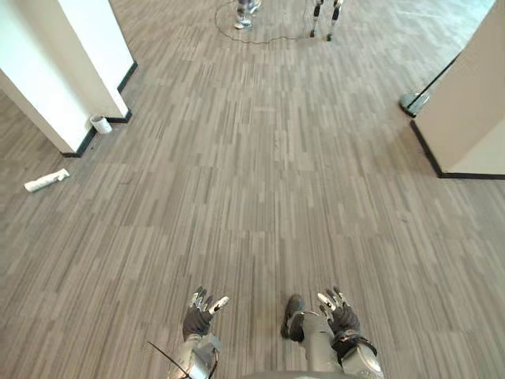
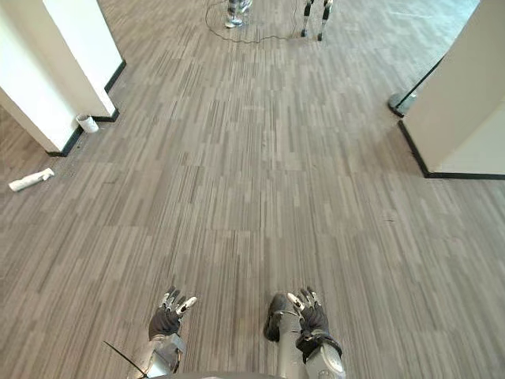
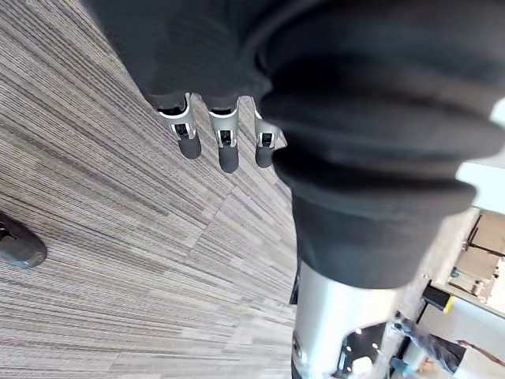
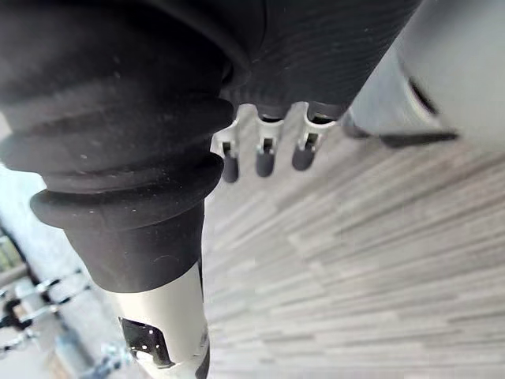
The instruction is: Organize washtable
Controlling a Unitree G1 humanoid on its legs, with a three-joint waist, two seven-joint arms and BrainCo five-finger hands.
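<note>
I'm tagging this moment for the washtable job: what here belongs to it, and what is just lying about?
Job: left hand and right hand, both open and empty.
Lying about: white tube on the floor, small white cup by the white wall, stand base.

Grey wood-look plank floor runs across the whole room, brighter at the far right. At ten o'clock stands a white pillar with black skirting along its foot. Between two and three o'clock rises a cream wall, also dark-skirted, with a round stand base just beside its corner.
</note>
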